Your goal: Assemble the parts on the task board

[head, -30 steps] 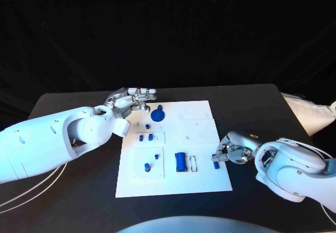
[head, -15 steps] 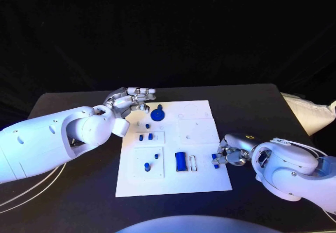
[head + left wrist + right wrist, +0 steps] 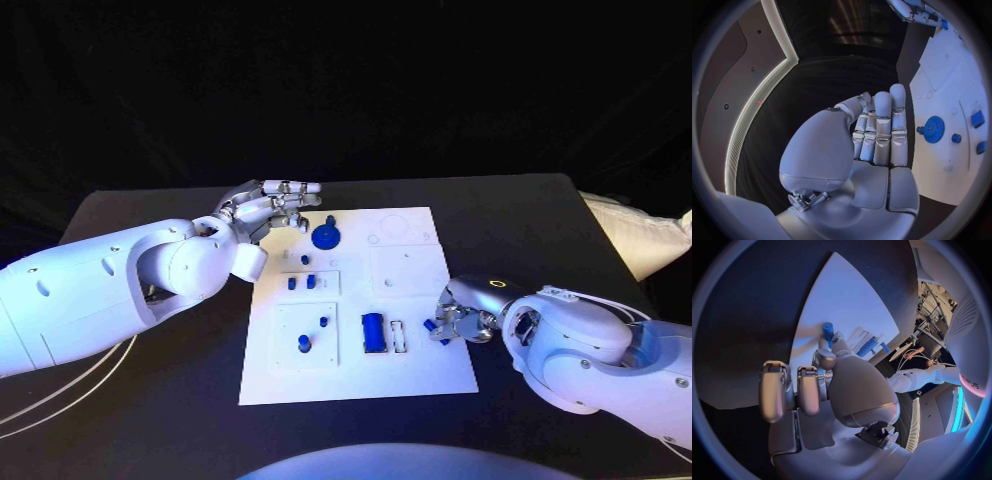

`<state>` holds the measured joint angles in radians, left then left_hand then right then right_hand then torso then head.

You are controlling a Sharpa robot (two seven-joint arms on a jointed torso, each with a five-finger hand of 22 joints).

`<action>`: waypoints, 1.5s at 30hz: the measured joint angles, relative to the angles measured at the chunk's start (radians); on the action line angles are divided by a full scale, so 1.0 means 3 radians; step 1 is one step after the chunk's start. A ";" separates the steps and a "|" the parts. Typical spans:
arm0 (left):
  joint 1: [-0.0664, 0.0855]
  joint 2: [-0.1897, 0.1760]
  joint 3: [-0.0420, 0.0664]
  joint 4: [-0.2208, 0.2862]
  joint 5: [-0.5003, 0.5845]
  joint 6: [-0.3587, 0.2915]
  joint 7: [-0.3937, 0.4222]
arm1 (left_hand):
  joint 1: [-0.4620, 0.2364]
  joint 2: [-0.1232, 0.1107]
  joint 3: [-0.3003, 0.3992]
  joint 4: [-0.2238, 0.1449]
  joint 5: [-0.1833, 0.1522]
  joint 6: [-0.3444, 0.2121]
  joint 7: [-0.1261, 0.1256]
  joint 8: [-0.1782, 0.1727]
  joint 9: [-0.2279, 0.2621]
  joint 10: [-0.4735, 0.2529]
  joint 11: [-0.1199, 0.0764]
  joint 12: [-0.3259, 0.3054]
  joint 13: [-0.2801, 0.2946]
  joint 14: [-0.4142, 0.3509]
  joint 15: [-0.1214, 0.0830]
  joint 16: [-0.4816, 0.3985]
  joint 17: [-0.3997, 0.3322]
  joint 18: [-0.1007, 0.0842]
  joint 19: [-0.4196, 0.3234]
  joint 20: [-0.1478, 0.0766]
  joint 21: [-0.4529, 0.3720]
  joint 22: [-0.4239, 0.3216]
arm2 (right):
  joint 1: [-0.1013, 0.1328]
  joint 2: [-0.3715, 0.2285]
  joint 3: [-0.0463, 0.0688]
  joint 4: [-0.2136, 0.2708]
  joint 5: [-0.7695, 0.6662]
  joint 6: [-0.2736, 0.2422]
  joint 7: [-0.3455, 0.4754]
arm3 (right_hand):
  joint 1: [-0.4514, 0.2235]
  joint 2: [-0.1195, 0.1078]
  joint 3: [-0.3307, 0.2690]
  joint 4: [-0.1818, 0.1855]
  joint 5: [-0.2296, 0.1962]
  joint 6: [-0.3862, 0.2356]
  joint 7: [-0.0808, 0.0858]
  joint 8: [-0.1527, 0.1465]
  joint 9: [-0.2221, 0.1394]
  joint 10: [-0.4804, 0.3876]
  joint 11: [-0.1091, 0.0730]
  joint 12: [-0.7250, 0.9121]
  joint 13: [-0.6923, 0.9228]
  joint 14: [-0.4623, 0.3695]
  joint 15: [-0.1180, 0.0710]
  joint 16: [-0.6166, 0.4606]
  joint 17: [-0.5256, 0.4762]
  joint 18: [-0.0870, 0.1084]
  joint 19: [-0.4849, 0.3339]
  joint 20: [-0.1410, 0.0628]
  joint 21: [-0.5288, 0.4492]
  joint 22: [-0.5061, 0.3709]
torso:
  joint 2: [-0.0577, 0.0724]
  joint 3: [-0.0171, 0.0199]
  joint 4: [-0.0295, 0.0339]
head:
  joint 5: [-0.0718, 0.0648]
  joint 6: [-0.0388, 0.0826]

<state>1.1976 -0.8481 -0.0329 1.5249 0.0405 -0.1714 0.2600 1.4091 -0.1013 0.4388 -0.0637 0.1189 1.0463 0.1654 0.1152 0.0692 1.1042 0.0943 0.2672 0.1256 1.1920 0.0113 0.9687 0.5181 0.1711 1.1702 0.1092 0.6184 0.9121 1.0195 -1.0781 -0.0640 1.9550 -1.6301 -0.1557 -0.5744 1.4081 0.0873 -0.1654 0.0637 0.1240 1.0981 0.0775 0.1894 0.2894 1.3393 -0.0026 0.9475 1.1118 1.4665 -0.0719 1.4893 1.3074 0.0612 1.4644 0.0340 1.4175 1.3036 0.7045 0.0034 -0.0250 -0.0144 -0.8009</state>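
Note:
The white task board (image 3: pixel 411 368) lies mid-table. My right hand (image 3: pixel 462 318) is at its right edge and pinches a small blue peg (image 3: pixel 431 326) over the board beside the blue cylinder (image 3: pixel 372 332). In the right wrist view the peg (image 3: pixel 827 333) sticks up past the fingertips (image 3: pixel 824 360) above the board (image 3: pixel 848 300). My left hand (image 3: pixel 274 208) hovers at the board's far left corner, holding nothing, its fingers (image 3: pixel 882 130) straight and side by side. A blue gear (image 3: pixel 326 238) sits just right of it, and also appears as the gear (image 3: pixel 932 129) in the left wrist view.
Small blue pieces stand in the left insets: a pair (image 3: pixel 299 283), one (image 3: pixel 323 321) and another (image 3: pixel 304 343). A white slot piece (image 3: pixel 398 340) lies next to the cylinder. Black table (image 3: pixel 548 230) surrounds the board, with a pale cloth (image 3: pixel 642 240) at the far right edge.
My right hand has shifted left onto the board's right edge, carrying the small blue peg closer to the cylinder. The left hand has stayed put.

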 measured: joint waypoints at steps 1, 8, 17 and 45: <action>0.0000 0.0000 0.0000 0.0000 0.0000 0.0001 0.0000 | 0.0000 0.0000 0.0000 0.0000 0.0000 0.0000 0.0000 0.0000 0.0000 0.0000 0.0000 0.0000 0.0000 0.0000 0.0000 0.0000 0.0000 0.0000 0.0000 0.0000 0.0000 0.0000 | -0.0002 0.0015 0.0002 -0.0007 -0.0030 0.0016 0.0002 | 0.0015 -0.0009 0.0012 -0.0017 -0.0015 0.0000 0.0000 -0.0001 0.0000 0.0000 0.0000 -0.0015 -0.0007 0.0000 0.0000 0.0000 0.0000 0.0000 0.0000 0.0000 0.0000 0.0004 | -0.0001 -0.0001 0.0001 | -0.0002 0.0000; 0.0000 0.0000 0.0000 0.0003 -0.0003 0.0005 0.0000 | 0.0000 0.0000 0.0000 0.0000 0.0000 0.0000 0.0000 0.0000 0.0000 0.0000 0.0000 0.0000 0.0000 0.0000 0.0000 0.0000 0.0000 0.0000 0.0000 0.0000 0.0000 0.0000 | -0.0017 0.0115 0.0023 -0.0035 -0.0339 0.0154 0.0027 | 0.0090 -0.0046 0.0055 -0.0091 -0.0061 0.0001 0.0000 -0.0014 0.0006 0.0000 0.0000 -0.0017 -0.0024 0.0000 0.0000 0.0000 0.0000 0.0000 0.0000 0.0000 0.0000 0.0015 | -0.0001 -0.0002 0.0005 | 0.0002 -0.0002; 0.0000 -0.0003 0.0000 0.0003 -0.0006 0.0008 0.0000 | 0.0000 0.0000 0.0000 0.0000 0.0000 0.0000 0.0000 0.0013 0.0000 -0.0013 0.0013 0.0026 0.0003 0.0000 0.0000 0.0000 -0.0006 0.0000 0.0000 0.0000 0.0000 0.0000 | -0.0030 0.0159 0.0026 -0.0033 -0.0631 0.0267 0.0047 | 0.0108 -0.0056 0.0098 -0.0141 0.0081 0.0006 0.0006 -0.0066 0.0032 0.0000 0.0001 -0.0018 -0.0006 0.0000 0.0001 0.0013 0.0002 0.0000 0.0000 0.0000 0.0013 0.0015 | -0.0001 -0.0002 0.0010 | 0.0004 -0.0003; 0.0000 0.0012 -0.0002 -0.0002 -0.0012 0.0014 -0.0008 | 0.0000 0.0000 0.0000 0.0000 0.0014 0.0000 0.0000 0.0013 0.0000 -0.0025 0.0001 0.0026 0.0002 -0.0012 -0.0012 0.0000 -0.0009 0.0000 0.0000 0.0000 -0.0016 0.0000 | -0.0053 0.0064 -0.0020 -0.0030 0.0213 -0.0436 0.0070 | -0.0321 -0.0252 0.1082 0.0007 0.0814 0.0031 0.0002 -0.0280 -0.0065 0.0043 -0.0007 0.0041 0.0095 0.0001 0.0002 0.0013 0.0001 0.0000 0.0000 0.0001 0.0029 0.0014 | -0.0005 -0.0002 0.0018 | -0.0007 0.0000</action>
<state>1.1975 -0.8444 -0.0335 1.5244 0.0369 -0.1672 0.2575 1.4091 -0.1013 0.4388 -0.0637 0.1231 1.0463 0.1654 0.1192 0.0692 1.0968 0.0945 0.2751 0.1262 1.1883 0.0076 0.9686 0.5156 0.1710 1.1702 0.1092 0.6136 0.9121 1.0037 -1.0588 -0.0699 1.9459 -1.5662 -0.2866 -0.5536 1.3118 0.0117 0.1591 0.0658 0.3683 1.1075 0.0781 0.1054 0.2698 1.3521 -0.0046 0.9598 1.1403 1.4667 -0.0714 1.4932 1.3077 0.0612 1.4644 0.0341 1.4262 1.3077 0.7030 0.0028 -0.0197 -0.0166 -0.8009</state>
